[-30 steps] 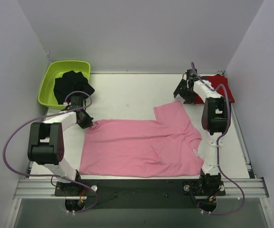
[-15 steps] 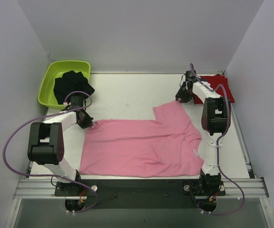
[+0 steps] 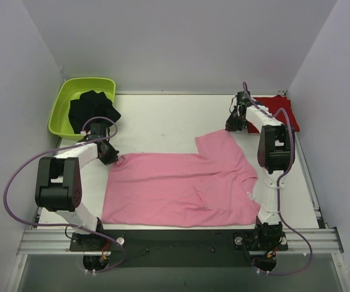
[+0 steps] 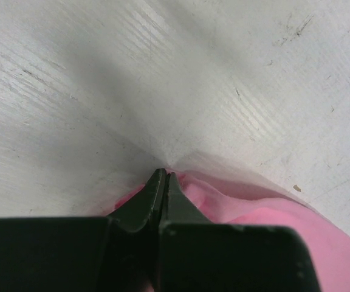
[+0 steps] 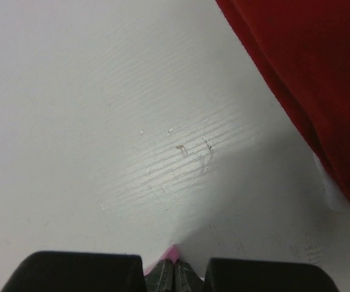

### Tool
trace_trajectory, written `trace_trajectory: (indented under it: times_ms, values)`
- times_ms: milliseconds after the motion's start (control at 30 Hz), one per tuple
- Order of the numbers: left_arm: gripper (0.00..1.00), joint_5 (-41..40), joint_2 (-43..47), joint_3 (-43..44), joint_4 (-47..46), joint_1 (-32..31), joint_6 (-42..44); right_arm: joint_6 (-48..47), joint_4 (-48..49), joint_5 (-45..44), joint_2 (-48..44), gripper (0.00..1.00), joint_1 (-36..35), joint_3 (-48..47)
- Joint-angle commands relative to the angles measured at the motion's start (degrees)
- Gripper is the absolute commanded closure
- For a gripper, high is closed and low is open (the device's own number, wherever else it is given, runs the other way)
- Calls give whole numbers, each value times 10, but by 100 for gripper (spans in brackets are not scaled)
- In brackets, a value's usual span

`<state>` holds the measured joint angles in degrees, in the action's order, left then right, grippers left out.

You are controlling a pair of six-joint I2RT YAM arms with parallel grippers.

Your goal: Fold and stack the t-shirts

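Observation:
The light pink t-shirt (image 3: 181, 185) lies spread flat across the middle of the table, one sleeve pointing to the far right. My left gripper (image 3: 113, 157) is shut on its far left corner; the wrist view shows pink cloth (image 4: 254, 213) bunched under the closed left gripper (image 4: 164, 176). My right gripper (image 3: 234, 125) is shut on the tip of the far sleeve, and a sliver of pink cloth (image 5: 174, 250) shows at the closed right gripper (image 5: 175, 267). The deep red t-shirt (image 3: 279, 102) lies folded at the back right corner, and its edge (image 5: 308, 73) is just beyond the right gripper.
A lime green tub (image 3: 62, 106) stands at the back left with a black cloth (image 3: 90, 109) inside, just behind the left arm. White walls enclose the table on three sides. Bare table lies between the tub and the red shirt.
The right gripper has gone from open to shut, closing on the tip of the pink sleeve after dropping slightly toward it. The left arm has not moved.

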<state>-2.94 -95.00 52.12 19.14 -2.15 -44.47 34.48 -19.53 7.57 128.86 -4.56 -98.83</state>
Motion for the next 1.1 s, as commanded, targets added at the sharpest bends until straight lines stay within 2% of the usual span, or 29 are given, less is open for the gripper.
trace_trajectory:
  times_ms: [0, 200, 433, 767, 1067]
  values:
    - [100, -4, 34, 38, 18, 6, 3, -8, -43, -2, -46, 100, -6, 20]
    - [100, -15, 68, 86, 56, 14, 24, -21, -31, -10, -134, 100, -5, 54]
    - [100, -7, 106, 101, 83, 18, 55, -21, -18, -36, -260, 100, -6, 136]
    - [100, 7, 176, 43, 92, 35, 83, -18, -24, -70, -466, 100, -5, 271]
    - [100, 21, 216, 7, 103, 38, 108, -22, -79, -107, -627, 100, -5, 354]
